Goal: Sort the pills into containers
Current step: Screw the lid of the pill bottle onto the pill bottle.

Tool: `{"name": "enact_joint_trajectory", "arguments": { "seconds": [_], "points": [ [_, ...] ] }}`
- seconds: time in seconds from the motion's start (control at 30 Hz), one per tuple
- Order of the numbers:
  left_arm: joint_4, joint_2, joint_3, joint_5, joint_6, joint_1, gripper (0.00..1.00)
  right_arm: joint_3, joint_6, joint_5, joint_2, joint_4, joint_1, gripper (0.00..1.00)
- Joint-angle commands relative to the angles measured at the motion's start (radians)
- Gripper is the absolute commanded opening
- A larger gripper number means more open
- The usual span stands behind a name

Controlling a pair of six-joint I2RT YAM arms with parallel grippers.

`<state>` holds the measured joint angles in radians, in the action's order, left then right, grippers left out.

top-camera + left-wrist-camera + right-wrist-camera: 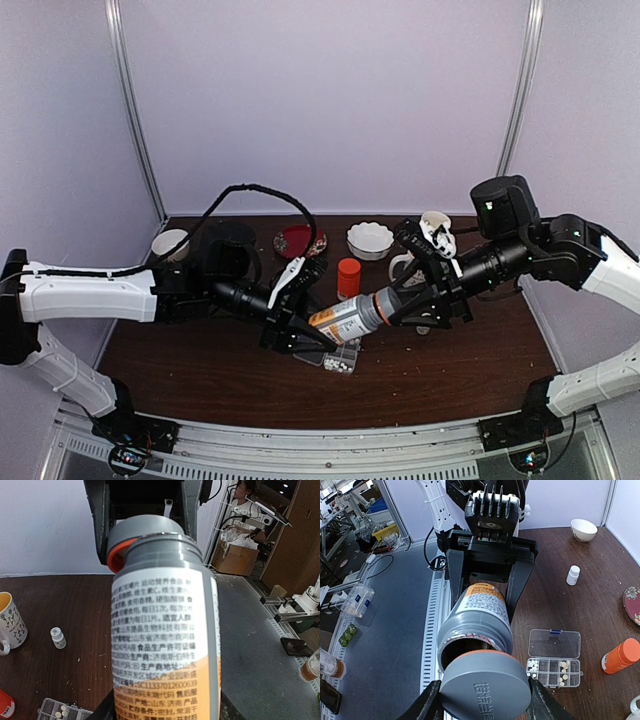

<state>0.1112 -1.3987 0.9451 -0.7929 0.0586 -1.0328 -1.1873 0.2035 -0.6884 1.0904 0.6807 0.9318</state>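
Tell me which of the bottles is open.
The large grey labelled bottle, held in the air: its grey cap is off, in the right gripper. The orange bottle and small white bottle stand on the table.

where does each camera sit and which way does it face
top external: above and behind the bases, facing down at the table; both arms show, left fingers on the grey bottle, right fingers on its cap.
left wrist: looks along the bottle at the right fingers; own fingers at the bottom edge.
right wrist: looks over the cap at the left fingers; own fingers flank the cap.
shared: both wrist views show the pill organizer.
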Motion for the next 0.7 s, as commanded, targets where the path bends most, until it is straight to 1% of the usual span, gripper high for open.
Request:
{"name": "enact_joint_trajectory", "arguments": {
  "seconds": [0.0, 0.13, 0.27, 0.4, 0.53, 0.67],
  "points": [
    [0.032, -0.024, 0.046, -0.038, -0.007, 0.008, 0.04, -0.017, 0.017, 0.049, -0.002, 0.015, 0.022, 0.0],
    [0.039, -0.03, 0.05, -0.047, 0.005, 0.01, 0.04, -0.004, 0.0, 0.048, 0.005, -0.038, 0.042, 0.0],
    [0.056, -0.027, 0.046, -0.049, 0.015, 0.009, 0.04, 0.04, -0.026, 0.038, -0.003, -0.131, 0.069, 0.0],
    [0.066, -0.038, 0.05, -0.068, 0.033, 0.009, 0.04, 0.064, -0.022, 0.024, -0.015, -0.163, 0.087, 0.0],
    [0.084, -0.058, 0.062, -0.114, 0.062, 0.01, 0.04, 0.074, 0.071, 0.116, -0.029, -0.115, 0.121, 0.0],
    [0.08, -0.071, 0.081, -0.157, 0.072, 0.011, 0.04, 0.087, 0.266, 0.183, -0.045, -0.05, 0.164, 0.0]
  ]
}}
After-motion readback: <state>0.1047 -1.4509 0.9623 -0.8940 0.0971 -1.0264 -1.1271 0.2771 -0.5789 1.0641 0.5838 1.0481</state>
